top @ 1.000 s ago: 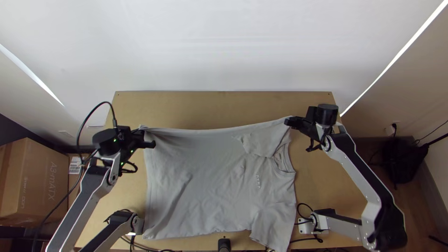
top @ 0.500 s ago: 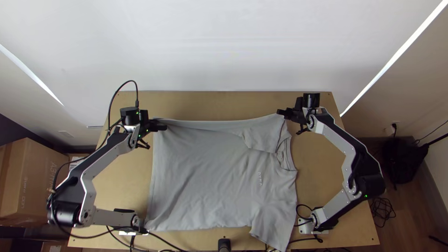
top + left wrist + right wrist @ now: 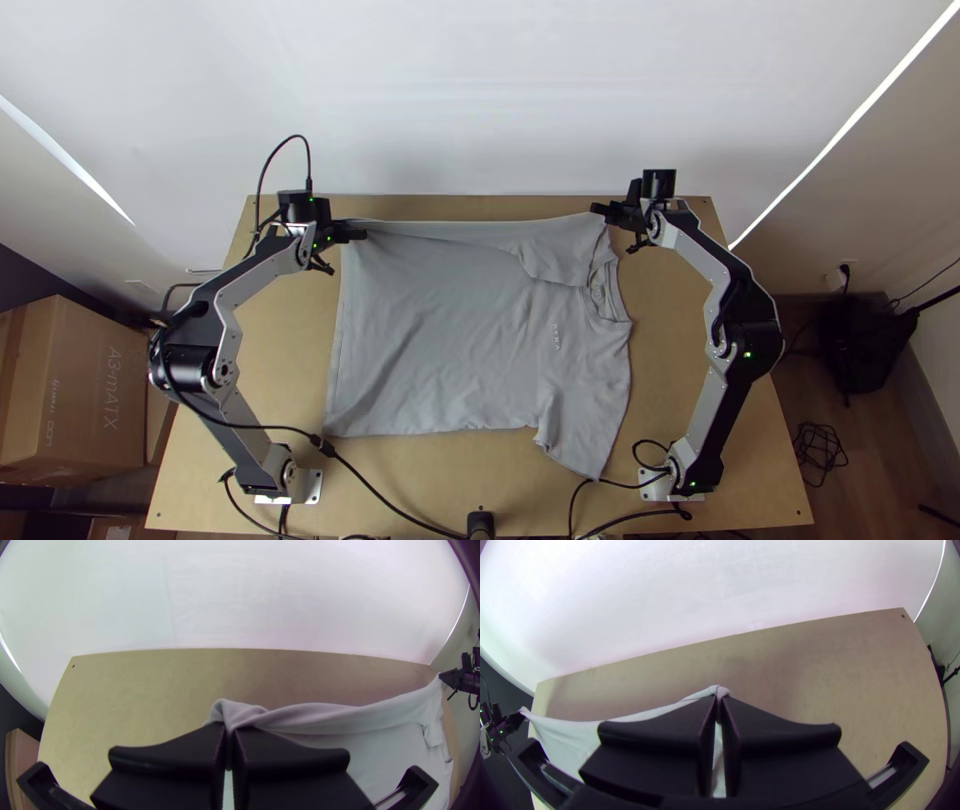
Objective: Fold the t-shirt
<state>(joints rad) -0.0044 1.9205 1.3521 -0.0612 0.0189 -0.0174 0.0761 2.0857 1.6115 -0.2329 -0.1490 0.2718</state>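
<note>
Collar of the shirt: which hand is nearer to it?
Right. The right hand grips the shirt's far edge just beyond the collar; the left hand grips that edge at the hem end.

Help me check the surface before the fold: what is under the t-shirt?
The light wooden table shows around the t-shirt, and most of the cloth appears to lie on it. The part beneath is covered, so whether anything else is there cannot be seen.

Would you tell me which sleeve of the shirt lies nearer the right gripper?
The far sleeve, by the right gripper; the near sleeve points toward the table's near edge.
</note>
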